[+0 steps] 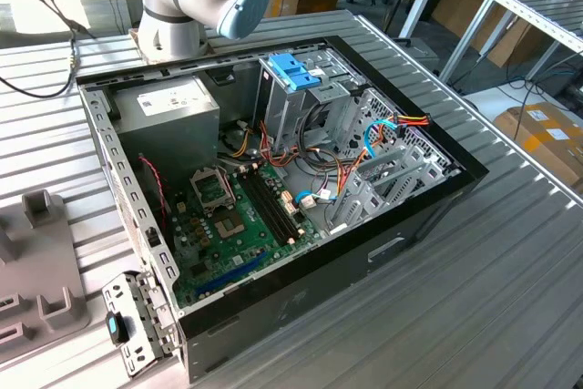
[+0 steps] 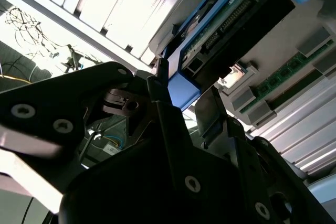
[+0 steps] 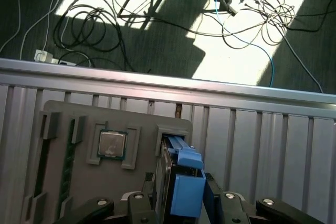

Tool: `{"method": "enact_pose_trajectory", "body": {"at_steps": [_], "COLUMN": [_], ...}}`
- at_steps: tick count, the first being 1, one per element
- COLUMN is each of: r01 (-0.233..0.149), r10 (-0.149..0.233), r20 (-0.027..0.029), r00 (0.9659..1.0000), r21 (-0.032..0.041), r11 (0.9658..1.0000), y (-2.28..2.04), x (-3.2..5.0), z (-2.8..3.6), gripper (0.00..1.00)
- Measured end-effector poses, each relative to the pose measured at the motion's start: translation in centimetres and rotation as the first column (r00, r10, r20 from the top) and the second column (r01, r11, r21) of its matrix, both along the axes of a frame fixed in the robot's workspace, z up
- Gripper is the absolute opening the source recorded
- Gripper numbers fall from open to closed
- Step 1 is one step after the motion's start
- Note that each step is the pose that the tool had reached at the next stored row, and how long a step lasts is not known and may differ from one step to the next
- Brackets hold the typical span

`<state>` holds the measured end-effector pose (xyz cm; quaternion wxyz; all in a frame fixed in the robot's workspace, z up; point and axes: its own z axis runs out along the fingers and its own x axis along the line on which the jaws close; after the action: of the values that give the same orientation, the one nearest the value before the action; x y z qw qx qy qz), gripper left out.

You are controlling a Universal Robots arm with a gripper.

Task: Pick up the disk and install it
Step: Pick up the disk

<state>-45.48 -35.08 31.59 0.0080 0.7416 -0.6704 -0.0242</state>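
While the disk [image 3: 185, 163] stands on edge in a slot at one side of the grey fixture tray [image 3: 105, 116], the task is judged to be at its first step. The gripper [image 3: 179, 181] straddles the disk's upper end, close beside the blue rails on both sides. Whether it has clamped the disk or merely stands around it cannot be told. In the second wrist view the gripper [image 2: 184, 95] brackets the blue end of the disk [image 2: 231, 19], whose green circuit board shows along one face. The pick-up is therefore at most begun, with the disk seemingly not yet lifted out of the tray, and the installing is left entirely. In the exterior view the open computer case [image 1: 364, 243] lies just beside the tray [image 1: 32, 257], on the same ribbed metal table [image 1: 492, 298]. The drive cage [image 1: 290, 111] inside the case is well apart from the tray. By count there are one disk, one gripper, one tray and one processor chip [image 3: 112, 145], which sits in a pocket of the tray near the disk's slot. There are also one computer case, one drive cage bearing one blue handle [image 1: 293, 70], and one grey power-supply box [image 1: 173, 111].
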Motion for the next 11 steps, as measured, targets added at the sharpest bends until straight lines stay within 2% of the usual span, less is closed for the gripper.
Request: {"method": "enact_pose_trajectory", "body": {"at_steps": [11], "r01": [0.000], "r10": [0.000], "r20": [0.0001], "r00": [1.0000], "r21": [0.0000], "r11": [1.0000], "y": [0.00], "x": [-0.02], "z": [-0.24], "gripper": [0.48]}}
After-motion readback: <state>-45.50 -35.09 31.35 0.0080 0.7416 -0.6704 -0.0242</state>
